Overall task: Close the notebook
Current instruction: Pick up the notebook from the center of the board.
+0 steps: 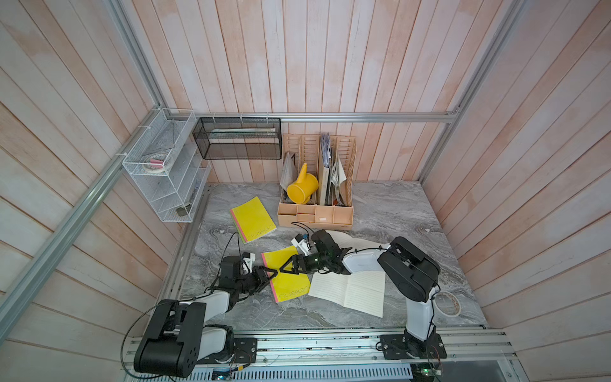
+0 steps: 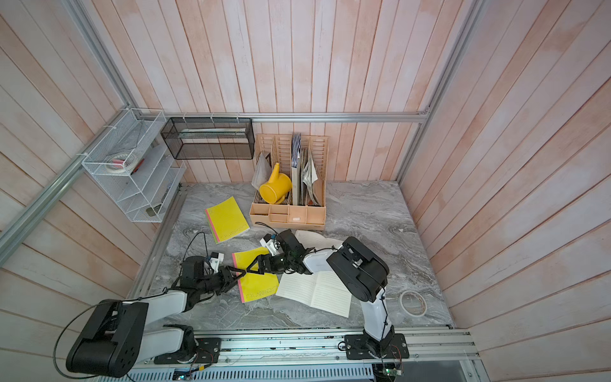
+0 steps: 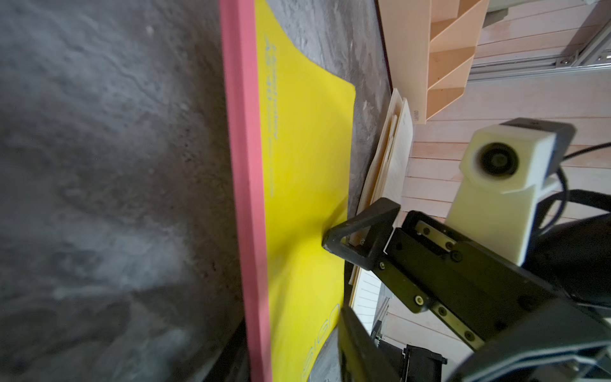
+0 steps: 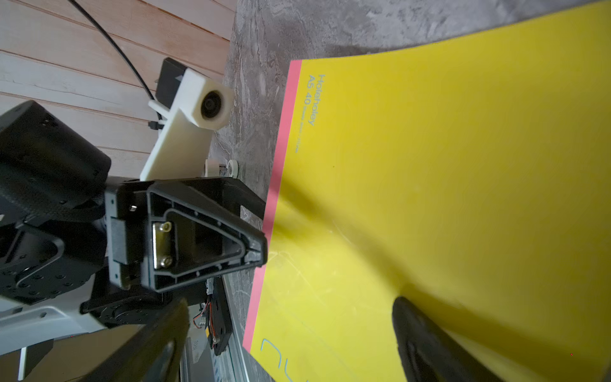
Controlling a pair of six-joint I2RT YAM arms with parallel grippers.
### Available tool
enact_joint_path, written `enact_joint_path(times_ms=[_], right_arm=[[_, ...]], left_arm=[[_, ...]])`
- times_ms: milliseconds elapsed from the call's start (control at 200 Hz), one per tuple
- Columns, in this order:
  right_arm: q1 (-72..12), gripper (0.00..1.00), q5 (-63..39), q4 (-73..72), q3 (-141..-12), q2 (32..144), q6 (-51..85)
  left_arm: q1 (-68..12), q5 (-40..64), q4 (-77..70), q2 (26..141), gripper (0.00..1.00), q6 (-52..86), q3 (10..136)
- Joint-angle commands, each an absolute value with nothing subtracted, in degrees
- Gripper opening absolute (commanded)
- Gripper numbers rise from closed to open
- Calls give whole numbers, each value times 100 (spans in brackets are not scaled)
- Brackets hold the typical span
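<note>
Though its cover bows, the yellow notebook [image 1: 292,282] lies cover-up on the grey surface [image 1: 396,215], near centre, pink spine left — right hand [image 1: 288,266] wide open, one fingertip [image 4: 406,307] on the cover; left hand [image 1: 269,272] at the spine, jaws partly apart.

The front strip of the bench [image 1: 297,317] along the rail lies bare, and so does its wide right side behind the tape roll [image 1: 447,304]. At the centre, the open notebook [image 1: 292,281] and its lined pages [image 1: 350,292] cover the surface, and the right arm [image 1: 363,259] reaches low across them. The left claw [image 1: 273,272] and right claw [image 1: 285,268] meet almost tip to tip over the notebook's pink edge, so neither has room ahead. At the back, the organizer [image 1: 315,211] and the closed yellow notebook [image 1: 253,220] leave a narrow lane between them. The wire rack [image 1: 165,172] hangs over the back-left corner.
</note>
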State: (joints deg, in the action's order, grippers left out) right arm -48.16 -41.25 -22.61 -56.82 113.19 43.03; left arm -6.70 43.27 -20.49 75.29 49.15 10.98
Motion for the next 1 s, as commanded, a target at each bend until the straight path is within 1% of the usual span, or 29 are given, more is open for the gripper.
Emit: enact_joint_path(times_ms=[0, 105, 185, 295, 370, 480, 600, 760, 920, 995], right_arm=[[-4815, 98, -3938, -1522, -5468, 11641, 4315], [-4805, 98, -3929, -1512, -5443, 11602, 4309], [-4798, 98, -3929, -1513, -5418, 11585, 4307], [-4788, 98, -3942, -1507, -5427, 11574, 4298], [-4780, 98, -3938, -1492, -5455, 11537, 4290], [-4779, 98, -3889, -1312, -5544, 11409, 4217], [-4764, 98, -3788, -1028, -5650, 11165, 4089], [-4676, 98, -3727, -895, -5620, 10811, 4028], [-4546, 98, -3709, -761, -5551, 10522, 3923], [-4462, 98, -3703, -731, -5503, 10427, 3886]], left_arm=[[-827, 4476, -2673, 7836, 30, 4983, 1066], [-866, 4266, -2379, 7763, 10, 4942, 1197], [-869, 3909, -1536, 7448, 0, 4667, 1441], [-863, 3174, -186, 6949, 0, 4222, 1843], [-855, 2618, 578, 6821, 0, 4078, 2091], [-871, 1972, 1739, 7176, 0, 3884, 2592], [-1007, 1265, 2630, 7620, 0, 3810, 3039], [-1381, 270, 3402, 7940, 0, 4049, 3550], [-1478, -273, 3952, 8228, 0, 3961, 3993], [-1513, -348, 4134, 8437, 0, 3938, 4127]])
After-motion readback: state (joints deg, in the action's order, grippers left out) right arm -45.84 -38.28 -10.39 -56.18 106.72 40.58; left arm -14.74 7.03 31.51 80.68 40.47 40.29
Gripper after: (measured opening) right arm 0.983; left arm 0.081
